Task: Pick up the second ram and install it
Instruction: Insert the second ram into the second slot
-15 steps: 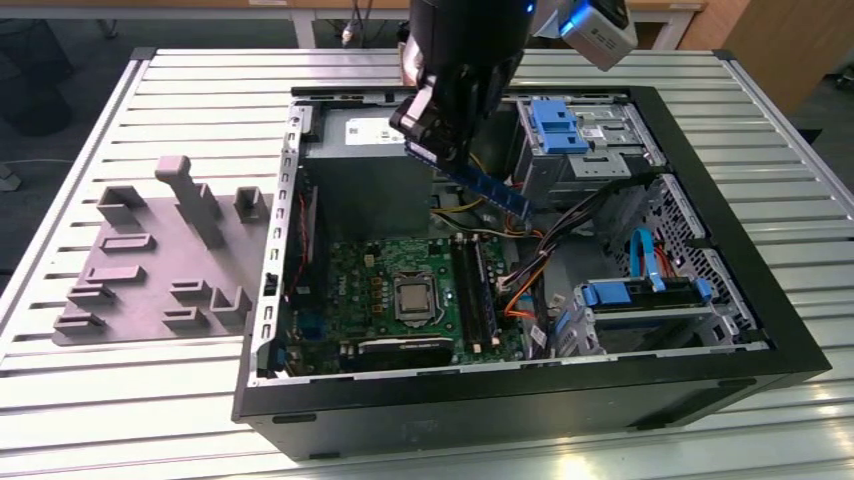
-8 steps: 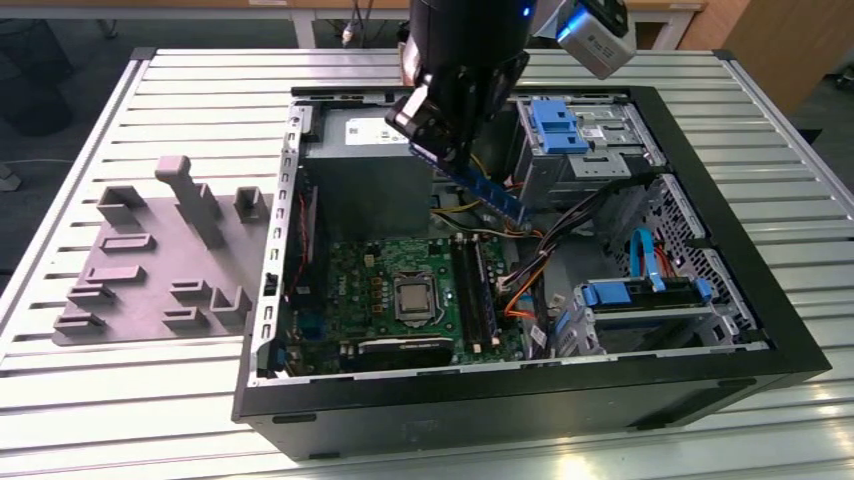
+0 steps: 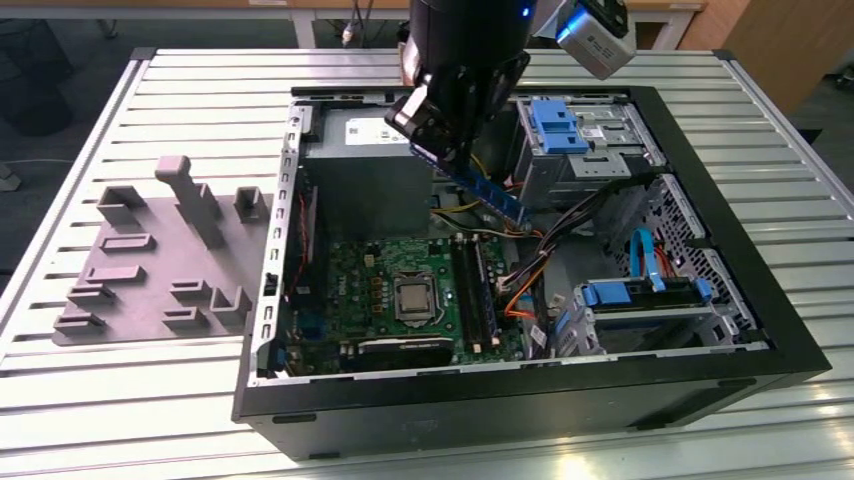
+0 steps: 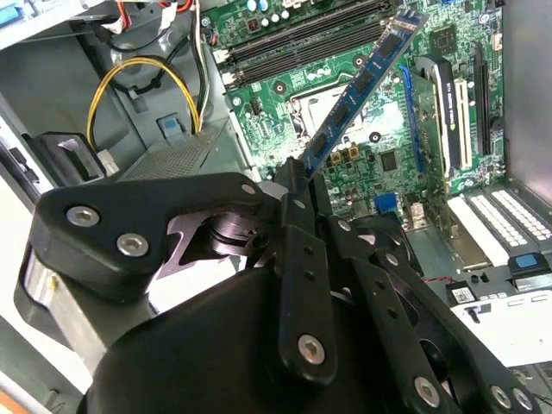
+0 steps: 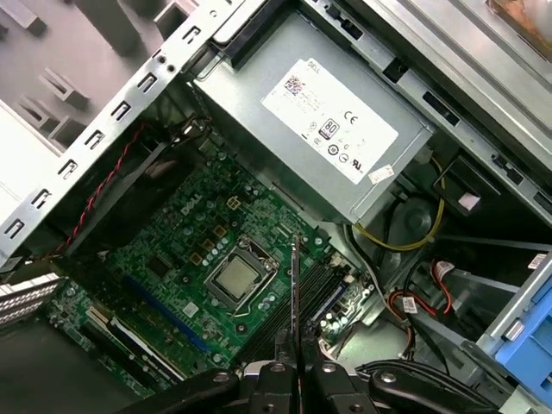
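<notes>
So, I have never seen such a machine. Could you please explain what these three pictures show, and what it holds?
It is a black robot arm working over an open computer case, which lies on a slatted metal table. One picture comes from a camera standing off the arm. The two others come from cameras riding near its wrist, looking at the green motherboard. Beside the case lies a grey plastic tray. The jaws are shut on the second ram, a thin blue-green stick, held above the open case.

Tray: grey moulded plastic holder [image 3: 147, 262], resting on slatted metal worktop [image 3: 120, 420]
Case: open black computer tower [image 3: 507, 405], just beside holder
</notes>
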Robot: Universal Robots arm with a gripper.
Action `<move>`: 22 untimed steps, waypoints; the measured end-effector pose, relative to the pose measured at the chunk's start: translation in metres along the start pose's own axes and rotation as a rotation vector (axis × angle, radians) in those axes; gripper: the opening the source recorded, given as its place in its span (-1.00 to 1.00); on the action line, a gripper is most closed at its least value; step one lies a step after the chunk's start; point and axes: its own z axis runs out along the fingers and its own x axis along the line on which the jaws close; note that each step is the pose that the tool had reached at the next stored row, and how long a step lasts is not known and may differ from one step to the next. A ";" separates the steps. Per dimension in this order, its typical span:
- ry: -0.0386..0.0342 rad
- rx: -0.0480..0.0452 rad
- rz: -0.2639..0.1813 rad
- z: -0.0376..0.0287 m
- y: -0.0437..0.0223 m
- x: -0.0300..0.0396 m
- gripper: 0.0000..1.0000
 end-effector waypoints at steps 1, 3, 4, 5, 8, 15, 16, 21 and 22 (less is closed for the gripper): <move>0.0000 0.0013 0.017 0.0001 0.0000 0.0000 -0.72; 0.0000 0.0037 0.049 0.0001 0.0000 0.0000 -0.72; -0.0004 0.0048 0.066 0.0002 0.0000 0.0000 -0.72; -0.0006 0.0058 0.082 0.0003 0.0000 0.0000 -0.72; -0.0015 0.0088 0.133 0.0006 0.0000 0.0000 -0.72; -0.0040 0.0153 0.253 0.0015 -0.0001 0.0000 -0.72; -0.0044 0.0163 0.272 0.0017 -0.0001 0.0001 -0.72; -0.0062 0.0210 0.357 0.0023 -0.0001 0.0001 -0.72; -0.0065 0.0219 0.374 0.0025 -0.0001 0.0001 -0.72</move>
